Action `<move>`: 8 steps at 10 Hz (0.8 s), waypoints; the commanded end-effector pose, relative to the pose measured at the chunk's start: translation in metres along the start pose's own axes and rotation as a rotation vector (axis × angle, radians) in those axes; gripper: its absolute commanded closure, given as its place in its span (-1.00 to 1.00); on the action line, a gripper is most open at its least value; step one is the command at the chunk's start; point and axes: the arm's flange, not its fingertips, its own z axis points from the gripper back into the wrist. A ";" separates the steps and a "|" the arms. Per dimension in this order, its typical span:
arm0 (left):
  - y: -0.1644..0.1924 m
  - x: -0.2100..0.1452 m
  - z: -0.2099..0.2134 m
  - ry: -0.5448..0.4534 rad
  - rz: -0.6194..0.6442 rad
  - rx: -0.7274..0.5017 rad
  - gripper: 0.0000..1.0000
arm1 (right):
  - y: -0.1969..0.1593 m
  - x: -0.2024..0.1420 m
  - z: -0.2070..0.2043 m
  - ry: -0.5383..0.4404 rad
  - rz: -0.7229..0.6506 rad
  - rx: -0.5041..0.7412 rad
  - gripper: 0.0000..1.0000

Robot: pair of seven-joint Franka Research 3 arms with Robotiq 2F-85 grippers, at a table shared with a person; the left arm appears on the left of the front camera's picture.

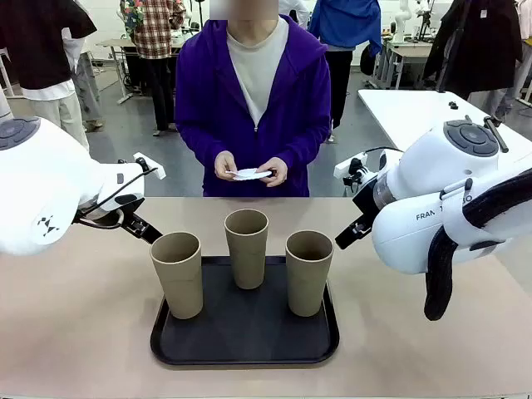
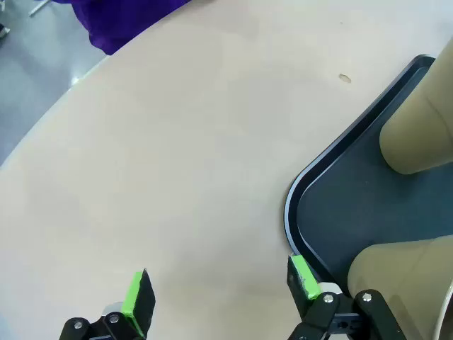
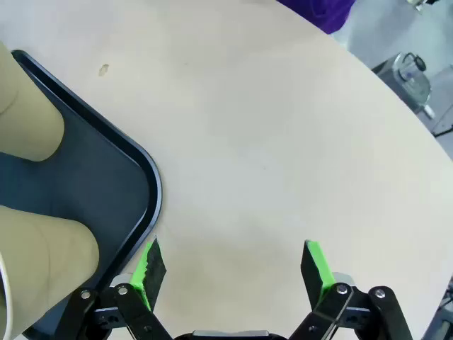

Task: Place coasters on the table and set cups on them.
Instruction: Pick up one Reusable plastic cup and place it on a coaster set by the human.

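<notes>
On the black tray (image 1: 245, 328) resting on the table (image 1: 83, 324), three cups (image 1: 176, 274) (image 1: 247, 248) (image 1: 308, 272) stand upright, long axes vertical, rims up. Beyond the far edge, the person's hands (image 1: 226, 165) hold white coasters (image 1: 251, 174); their count is unclear. Left gripper (image 2: 219, 283) and right gripper (image 3: 233, 263) gape wide, empty, flanking the tray.

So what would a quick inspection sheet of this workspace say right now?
Surface: smooth beige table, black tray in the middle.
Job's things: three cups upright on the tray; white coasters in the person's hands.
Clutter: one small speck near the tray.
Grippers: left pincer open, empty, over the table by a tray corner; right pincer the same.
Cables: thick black cable hanging off the right arm.
Surroundings: person in purple at the far side; white-topped table and other people behind.
</notes>
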 end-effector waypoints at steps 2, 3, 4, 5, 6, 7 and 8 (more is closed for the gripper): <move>0.000 0.000 0.000 0.000 0.000 0.000 -1.00 | 0.000 0.000 0.000 0.000 0.000 0.000 -1.00; 0.000 0.000 0.000 0.000 0.000 0.000 -1.00 | 0.000 0.000 0.000 0.000 0.000 0.000 -1.00; 0.000 0.000 0.000 0.000 0.000 0.000 -1.00 | 0.000 0.000 0.000 0.000 0.000 0.000 -1.00; 0.000 0.000 0.000 0.000 0.000 0.000 -1.00 | 0.000 0.000 0.000 0.000 0.000 0.000 -1.00; 0.000 0.000 0.000 0.000 0.000 0.000 -1.00 | 0.000 0.000 0.000 0.000 0.000 0.000 -1.00; 0.000 0.000 0.000 0.000 0.000 0.000 -1.00 | 0.000 0.000 0.000 0.000 0.000 0.000 -1.00; 0.000 0.000 0.000 0.000 0.000 0.000 -1.00 | 0.000 0.000 0.000 0.000 0.000 0.000 -1.00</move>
